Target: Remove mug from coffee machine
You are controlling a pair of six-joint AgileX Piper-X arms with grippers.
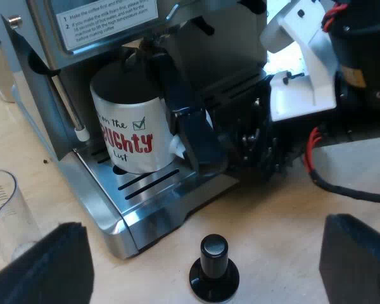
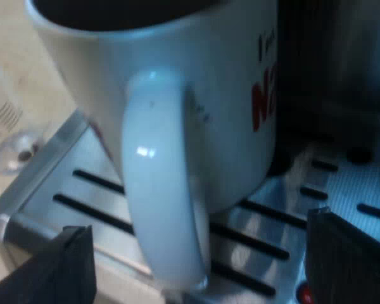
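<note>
Your right gripper [image 2: 199, 221] sits at the mug [image 2: 196, 95] with its fingers spread, pinching nothing. The white handle [image 2: 164, 190] is dead ahead at twelve o'clock, with one finger out at nine and the other at three, both apart from it. The mug stands on the slotted drip tray [image 2: 266, 218] of the espresso machine [image 1: 63, 38], under the spouts. Your left gripper [image 1: 206, 223] hovers spread and empty over the table [image 1: 272, 240]. The black-knobbed tamper [image 1: 214, 266] is just ahead of it at twelve and the measuring glass [image 1: 3, 202] is out near nine.

For a good grasp, ease the right gripper forward until the upright run of the handle lies deep between the fingers. Then press them together on its middle, not on the lower curl, where a glazed loop would likely slip. Square the wrist so both fingers meet it together; otherwise the mug may twist on the tray. The mug's mouth only looks dark, so you cannot tell whether it is full. Treat it as full and hold it level. Lift only enough to clear the slots, since headroom under the spouts looks tight, then back straight out toward six. Mind the thin wand [image 1: 69, 107] beside the mug.
</note>
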